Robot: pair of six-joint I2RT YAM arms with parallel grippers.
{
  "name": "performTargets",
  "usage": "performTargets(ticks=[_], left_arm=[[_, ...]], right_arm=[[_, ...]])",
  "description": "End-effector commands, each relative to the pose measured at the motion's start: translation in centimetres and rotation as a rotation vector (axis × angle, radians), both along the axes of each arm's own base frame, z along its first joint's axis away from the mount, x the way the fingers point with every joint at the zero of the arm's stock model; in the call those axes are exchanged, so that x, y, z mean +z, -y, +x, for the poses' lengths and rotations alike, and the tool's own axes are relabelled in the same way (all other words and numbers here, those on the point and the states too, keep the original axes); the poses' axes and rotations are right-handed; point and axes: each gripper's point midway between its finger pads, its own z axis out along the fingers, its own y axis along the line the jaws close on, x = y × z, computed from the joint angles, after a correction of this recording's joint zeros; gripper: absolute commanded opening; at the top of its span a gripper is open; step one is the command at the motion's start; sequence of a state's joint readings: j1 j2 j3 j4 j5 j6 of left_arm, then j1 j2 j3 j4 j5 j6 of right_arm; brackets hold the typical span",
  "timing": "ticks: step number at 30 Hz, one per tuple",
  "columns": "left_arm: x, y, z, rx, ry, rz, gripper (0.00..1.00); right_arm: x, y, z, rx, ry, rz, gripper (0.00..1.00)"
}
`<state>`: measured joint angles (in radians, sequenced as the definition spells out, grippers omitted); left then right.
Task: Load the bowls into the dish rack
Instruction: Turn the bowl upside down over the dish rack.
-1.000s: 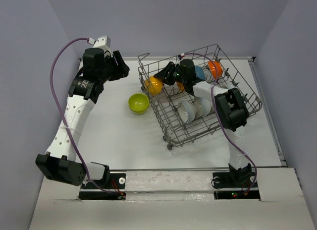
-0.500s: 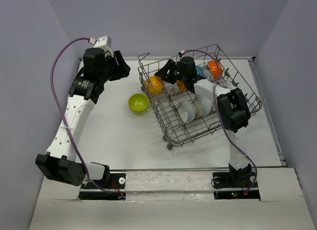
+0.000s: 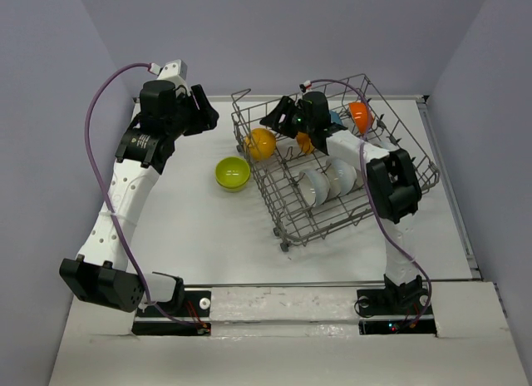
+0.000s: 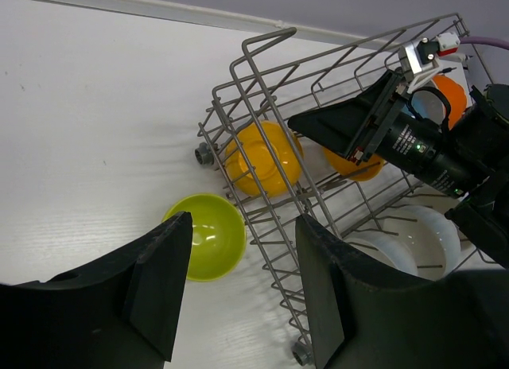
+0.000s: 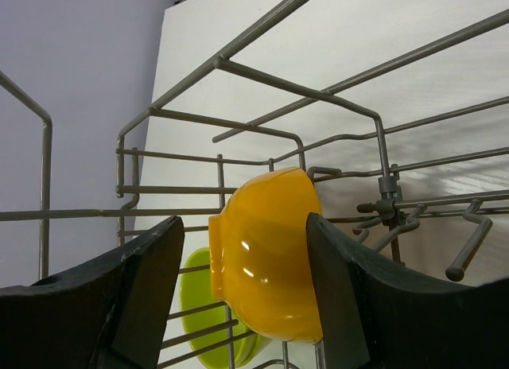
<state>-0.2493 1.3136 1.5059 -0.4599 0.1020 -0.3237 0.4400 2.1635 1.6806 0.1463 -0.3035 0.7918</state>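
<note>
Lime-green bowl (image 3: 233,173) upright on worktop (image 3: 183,228), just left of dish rack (image 3: 259,186), near and right of left gripper (image 3: 206,111): wide open, empty, closer arm. Right gripper (image 3: 277,120) inside rack, open, empty, beside racked yellow bowl (image 3: 259,142).

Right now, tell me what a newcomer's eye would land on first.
The grey wire rack sits right of centre. A yellow-orange bowl glows in its left corner, with the open right gripper close by. One green bowl lies alone on the table, left of the rack.
</note>
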Motion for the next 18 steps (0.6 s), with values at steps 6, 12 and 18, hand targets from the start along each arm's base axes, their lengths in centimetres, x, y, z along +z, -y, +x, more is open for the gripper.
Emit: performTargets(ticks=[6, 12, 18], left_arm=[[1.7, 0.6, -0.2, -0.026, 0.058, -0.018, 0.63], [1.6, 0.6, -0.3, -0.027, 0.056, -0.015, 0.63], [1.3, 0.5, -0.3, -0.021, 0.052, -0.013, 0.63]], right_arm=[[4.7, 1.8, 1.3, -0.071, 0.114, -0.055, 0.70], [5.5, 2.4, 1.4, -0.090, 0.134, -0.085, 0.71], [9.2, 4.3, 1.8, -0.157, 0.224, -0.157, 0.74]])
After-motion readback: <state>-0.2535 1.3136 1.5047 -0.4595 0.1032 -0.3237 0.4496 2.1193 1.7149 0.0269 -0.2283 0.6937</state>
